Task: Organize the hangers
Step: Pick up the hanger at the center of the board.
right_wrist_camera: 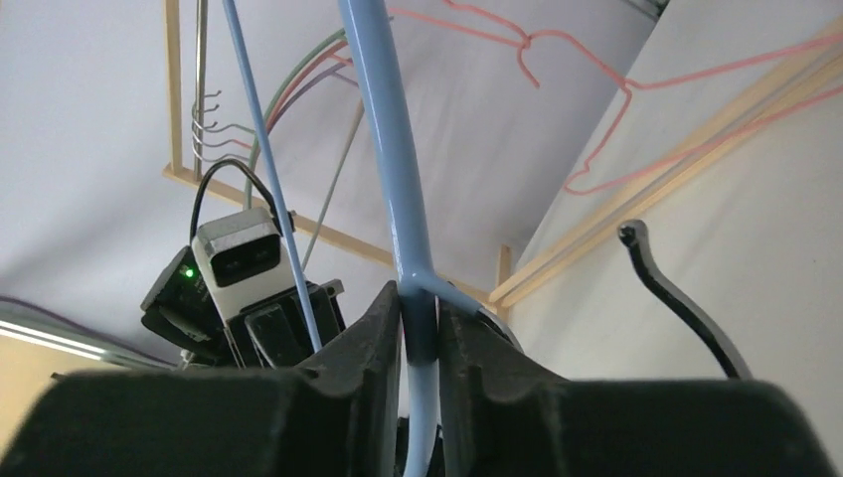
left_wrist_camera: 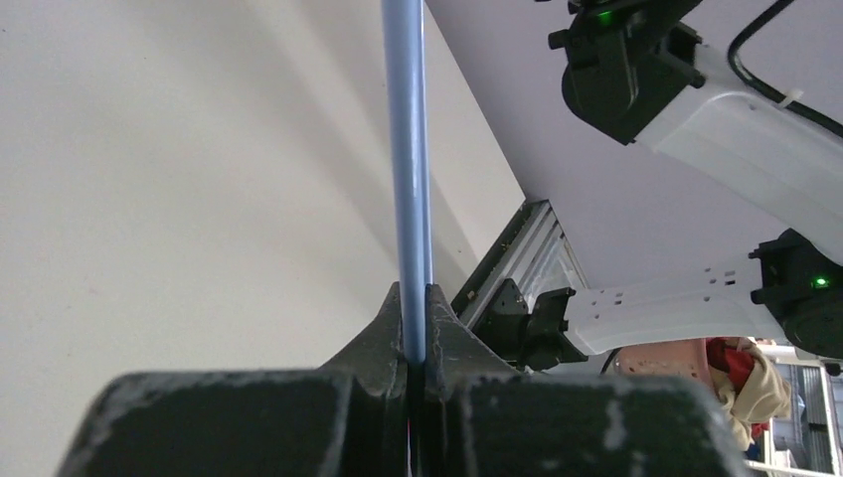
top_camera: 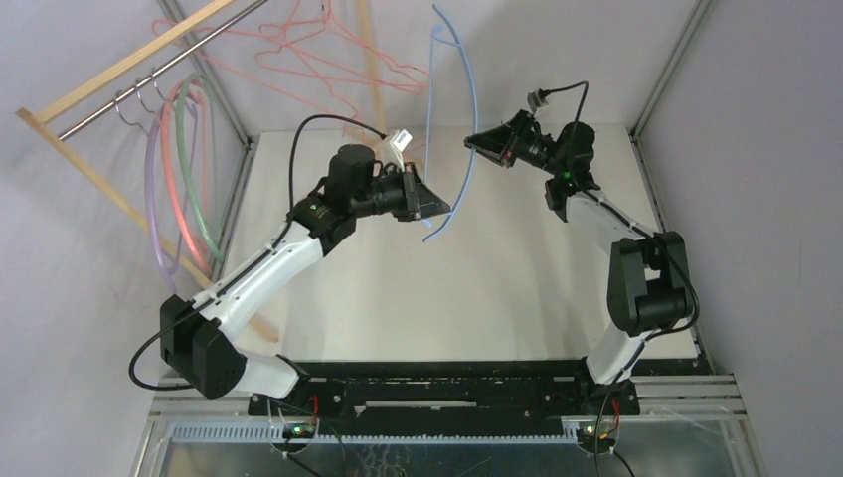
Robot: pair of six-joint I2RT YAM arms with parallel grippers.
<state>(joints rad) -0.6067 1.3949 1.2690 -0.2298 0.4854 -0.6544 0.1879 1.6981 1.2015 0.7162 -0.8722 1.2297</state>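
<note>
Where the two arms meet, the left claw point(left_wrist_camera: 415, 298) is closed tight on the blue hanger point(top_camera: 474, 99), pinching its near end. The right claw point(right_wrist_camera: 420, 298) is still closing on the same hanger, farther along its curved arm. So held, the hanger lies roughly level in the air above the white counter point(top_camera: 517, 288), to the right of the rack point(top_camera: 99, 84). Whether its far end touches anything on the rack cannot be told. Three thick hangers point(top_camera: 185, 231), lilac, pink and green, hang close together by metal hooks from the near stretch of the rack's rod point(top_camera: 159, 75). The thin pink wire hangers point(top_camera: 318, 50) hang overlapping at the rack's far end, nearest the blue hanger.
</note>
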